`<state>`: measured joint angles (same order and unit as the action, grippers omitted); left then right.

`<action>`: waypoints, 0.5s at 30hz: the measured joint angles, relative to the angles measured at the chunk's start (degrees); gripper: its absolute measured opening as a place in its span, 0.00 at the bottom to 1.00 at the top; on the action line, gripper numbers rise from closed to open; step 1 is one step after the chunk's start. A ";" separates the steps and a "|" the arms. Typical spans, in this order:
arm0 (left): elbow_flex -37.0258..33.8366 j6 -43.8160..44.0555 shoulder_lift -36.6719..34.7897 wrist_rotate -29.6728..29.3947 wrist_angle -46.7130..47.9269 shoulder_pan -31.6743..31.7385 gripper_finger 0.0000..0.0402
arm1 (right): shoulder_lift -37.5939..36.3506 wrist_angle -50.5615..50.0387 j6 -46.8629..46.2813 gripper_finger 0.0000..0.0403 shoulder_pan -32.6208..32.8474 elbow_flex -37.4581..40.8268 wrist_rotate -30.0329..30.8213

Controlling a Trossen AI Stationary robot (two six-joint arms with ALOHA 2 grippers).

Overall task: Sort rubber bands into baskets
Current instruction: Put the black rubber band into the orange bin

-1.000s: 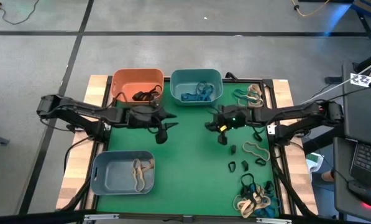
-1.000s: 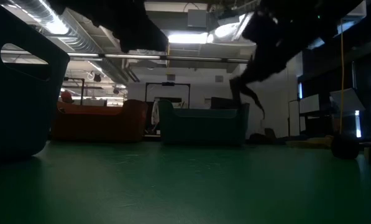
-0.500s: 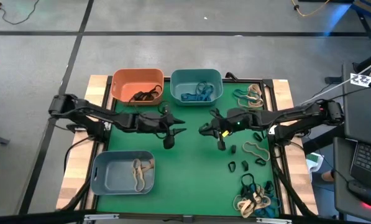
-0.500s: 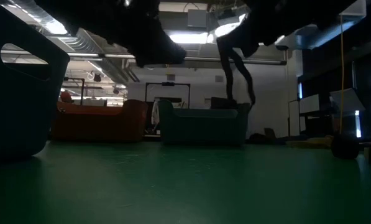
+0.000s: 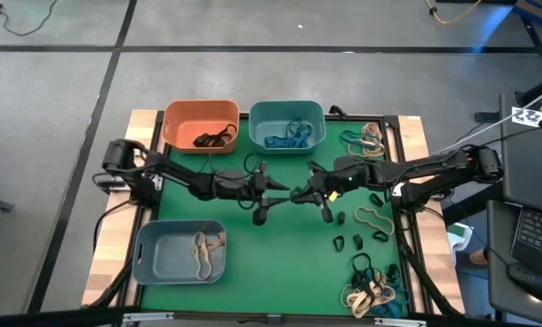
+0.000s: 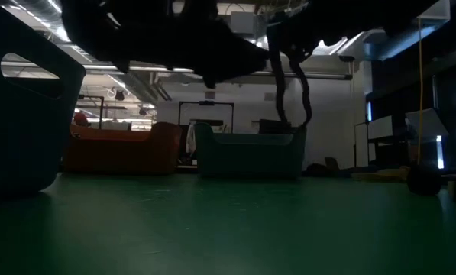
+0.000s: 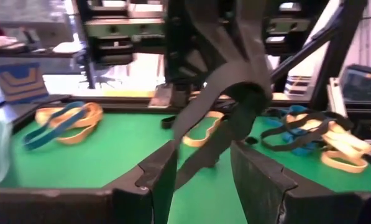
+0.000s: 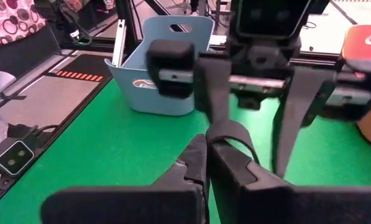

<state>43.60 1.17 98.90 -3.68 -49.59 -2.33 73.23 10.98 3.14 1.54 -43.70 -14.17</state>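
High view: my two grippers meet over the bare green mat just below the teal basket (image 5: pixel 287 124), which I'll use as the landmark. My right gripper (image 5: pixel 300 193) is pinched shut on a black rubber band (image 6: pixel 289 84), which dangles from it as a long limp loop above the mat. My left gripper (image 5: pixel 272 189) faces it with its jaws parted, and the hanging band sits between my left fingers (image 7: pixel 163 177), not yet gripped by them.

The band looks very light and floppy; I expect it to stretch and twist rather than hold any shape, and to slip if caught only by an edge. The best hold, I judge, is across both strands at the lower bend of the loop.

The orange basket (image 5: pixel 201 123) beside the teal one holds dark bands; the grey-blue basket (image 5: pixel 180 250), well below, holds tan ones. More loose bands lie to the right of the teal basket and farther down that side.

From table height both arms are only dark silhouettes, so whether the band touches my left fingers is hard to make out.
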 joint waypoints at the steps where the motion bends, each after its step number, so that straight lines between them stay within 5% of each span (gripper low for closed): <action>1: 0.96 -0.01 1.04 0.48 -0.08 0.00 0.37 | 0.00 0.00 0.00 0.04 0.00 0.00 -0.02; 15: 6.68 0.44 5.80 3.50 0.76 -0.11 0.37 | 0.00 0.96 0.57 0.04 -0.04 0.02 5.05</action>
<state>50.28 1.61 104.70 -0.19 -48.83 -2.44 73.23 11.94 3.70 1.50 -43.68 -9.12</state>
